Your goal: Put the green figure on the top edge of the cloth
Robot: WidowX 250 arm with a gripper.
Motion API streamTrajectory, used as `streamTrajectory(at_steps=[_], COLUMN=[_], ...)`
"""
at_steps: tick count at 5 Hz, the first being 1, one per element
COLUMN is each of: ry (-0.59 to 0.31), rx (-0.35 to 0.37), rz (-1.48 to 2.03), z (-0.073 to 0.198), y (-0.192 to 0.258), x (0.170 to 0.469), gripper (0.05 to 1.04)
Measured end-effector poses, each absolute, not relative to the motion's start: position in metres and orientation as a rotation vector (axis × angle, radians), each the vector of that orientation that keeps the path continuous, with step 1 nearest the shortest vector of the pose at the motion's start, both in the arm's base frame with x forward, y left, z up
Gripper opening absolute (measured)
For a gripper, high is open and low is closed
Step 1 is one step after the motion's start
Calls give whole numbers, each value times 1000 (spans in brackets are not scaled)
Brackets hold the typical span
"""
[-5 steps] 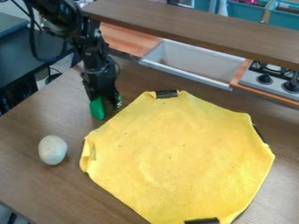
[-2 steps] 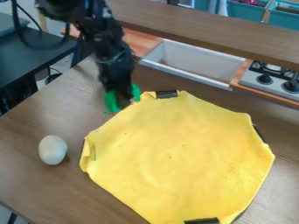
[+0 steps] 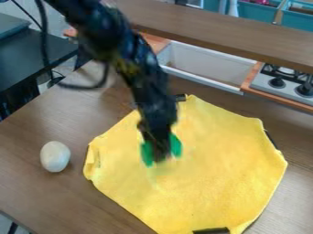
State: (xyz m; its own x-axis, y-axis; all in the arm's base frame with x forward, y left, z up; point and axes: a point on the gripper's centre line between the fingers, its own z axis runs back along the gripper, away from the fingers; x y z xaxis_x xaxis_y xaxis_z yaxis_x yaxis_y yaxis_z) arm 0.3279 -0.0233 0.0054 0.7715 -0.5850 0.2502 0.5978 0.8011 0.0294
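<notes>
Yellow cloth [image 3: 202, 178] spread on brown wood table [image 3: 36, 196], roughly octagonal w/ uneven edges. Gripper [image 3: 160, 153] is over the cloth's upper-left/mid area, closed on the green figure [image 3: 147, 154] – green shows on both sides of the dark fingertips, middle of it hidden. So fig. is in the grip, in from the cloth's top edge; can't tell if its bottom touches the fabric. Arm [image 3: 137, 68] slants in from upper left, blurred, w/ a black cable [image 3: 85, 86] looping at its side. Dark clip [image 3: 180, 98] at cloth's top edge, partly behind arm; another clip [image 3: 271, 139] on R edge, third clip [image 3: 211, 231] at bottom. White egg-shaped obj [image 3: 55, 156] on the table L of cloth, near but apart. Behind: white basin [image 3: 202, 64] set in a wood-trimmed unit, stove [image 3: 282, 84] w/ black knobs to its R, brown shelf [image 3: 220, 32] across the top, teal bins [image 3: 256, 10] past that – dark side table [image 3: 36, 50] far L.
</notes>
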Motion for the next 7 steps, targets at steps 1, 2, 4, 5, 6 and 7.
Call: streamTrajectory(at_steps=[1,2,4,5,6,7], ry=[-293,-279,-280,-292,-295,-235], rx=[-47,-52,-42,-32,-31,-71], rz=[-685,-723,-772,-797,-807,-811], z=[9,1,-4,-10,-13,-13], y=[-51,-71,-95,-99,-98,-84], x=[315,296,284,282,281,276], gripper=[580,580,649,938,1004,999])
